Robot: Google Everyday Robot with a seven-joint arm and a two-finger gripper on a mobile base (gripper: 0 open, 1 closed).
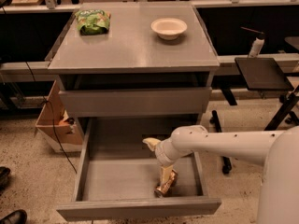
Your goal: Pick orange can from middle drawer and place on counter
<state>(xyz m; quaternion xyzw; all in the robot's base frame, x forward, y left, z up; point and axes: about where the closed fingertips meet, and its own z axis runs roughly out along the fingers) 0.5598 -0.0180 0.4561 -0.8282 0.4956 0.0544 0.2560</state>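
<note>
The orange can [167,185] lies on its side on the floor of the open middle drawer [117,176], near the front right. My gripper [159,164] is inside the drawer, right above the can, at the end of the white arm coming in from the right. Its fingers are spread: one finger [165,172] points down onto the can's top, and the other sticks out to the upper left. The can is not lifted. The counter [133,45] is the grey top of the cabinet above.
A green snack bag [92,21] and a white bowl [169,28] sit on the counter. The upper drawer front [135,101] is closed. A cardboard box [55,125] stands left of the cabinet, and a black side table [263,73] stands on the right.
</note>
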